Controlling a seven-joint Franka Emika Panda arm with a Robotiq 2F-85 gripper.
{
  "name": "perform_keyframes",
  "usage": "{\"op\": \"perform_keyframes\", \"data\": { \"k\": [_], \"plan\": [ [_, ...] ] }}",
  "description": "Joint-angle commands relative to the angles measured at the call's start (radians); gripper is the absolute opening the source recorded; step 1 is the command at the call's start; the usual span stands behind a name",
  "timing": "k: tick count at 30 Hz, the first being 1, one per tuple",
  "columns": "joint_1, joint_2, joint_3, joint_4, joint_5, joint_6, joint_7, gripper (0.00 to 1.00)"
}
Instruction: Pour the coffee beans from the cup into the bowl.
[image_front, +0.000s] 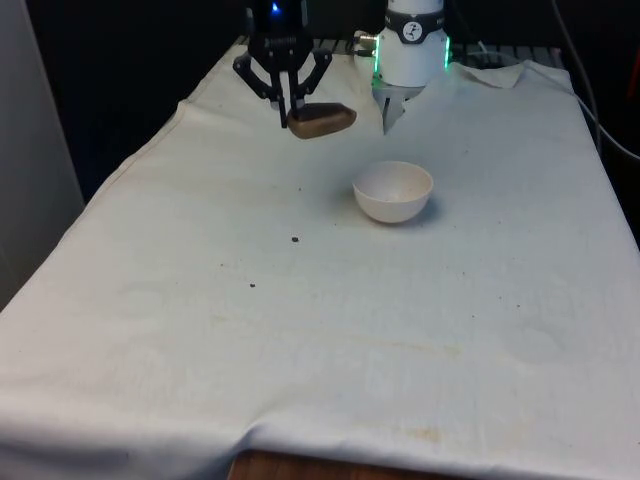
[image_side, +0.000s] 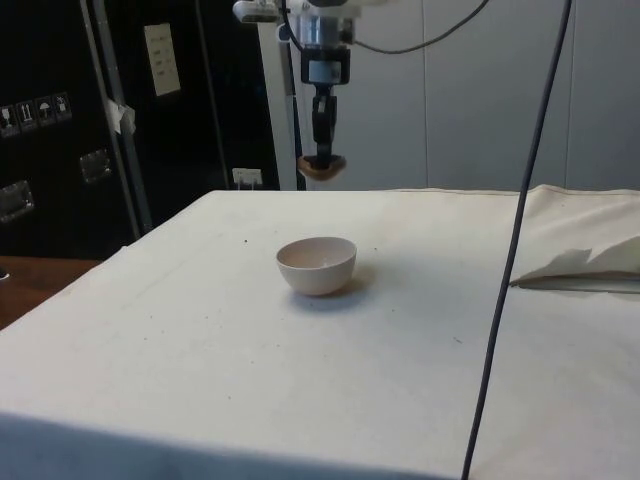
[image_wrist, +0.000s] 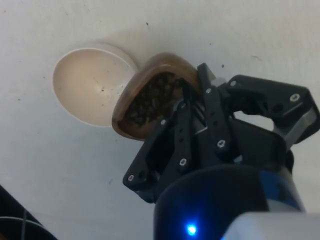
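Jaws pinching the rim of brown cup (image_front: 321, 120) full of coffee beans (image_wrist: 152, 97), hanging above tabletop (image_front: 300, 320); white bowl (image_front: 393, 190) sitting near.

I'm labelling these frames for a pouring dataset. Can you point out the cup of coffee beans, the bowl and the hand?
cup (image_front: 322, 120): front view, on its brown outer wall.
bowl (image_front: 393, 191): front view, on its pale outer wall.
hand (image_front: 291, 112): front view, midway between the fingertips, shut on the cup's rim.
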Motion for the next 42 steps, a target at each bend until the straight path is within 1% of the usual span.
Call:
{"op": "perform_keyframes", "data": {
  "k": [1,8,9,10,11,17,18,19,27,28,29,31,36,37,38,39,42],
  "plan": [
    [0.006,-0.003,-0.007,-0.001,-0.034,-0.003,0.030,0.00],
    [0.006,-0.017,0.003,-0.003,-0.090,-0.016,0.086,0.00],
    [0.008,-0.017,0.006,-0.004,-0.095,-0.015,0.094,0.00],
    [0.000,-0.014,0.012,0.000,-0.074,-0.016,0.073,0.00],
    [0.009,-0.018,0.010,-0.005,-0.100,-0.014,0.102,0.00],
    [0.008,-0.023,0.042,-0.011,-0.134,-0.009,0.150,0.00],
    [0.000,-0.018,0.049,-0.004,-0.114,-0.020,0.132,0.00],
    [0.008,-0.023,0.046,-0.012,-0.139,-0.009,0.157,0.00],
    [0.008,-0.024,0.079,-0.014,-0.184,-0.007,0.218,0.00],
    [0.001,-0.018,0.084,-0.005,-0.159,-0.019,0.194,0.00],
    [0.007,-0.024,0.082,-0.014,-0.190,-0.007,0.225,0.00],
    [0.006,-0.025,0.088,-0.015,-0.211,-0.005,0.246,0.00],
    [0.005,-0.026,0.090,-0.020,-0.249,0.005,0.280,0.00],
    [0.001,-0.020,0.096,-0.013,-0.232,-0.005,0.266,0.00],
    [0.005,-0.029,0.090,-0.026,-0.262,0.014,0.291,0.00],
    [0.005,-0.029,0.090,-0.026,-0.262,0.014,0.291,0.00],
    [0.005,-0.034,0.090,-0.040,-0.291,0.039,0.316,0.00]
  ]
}}
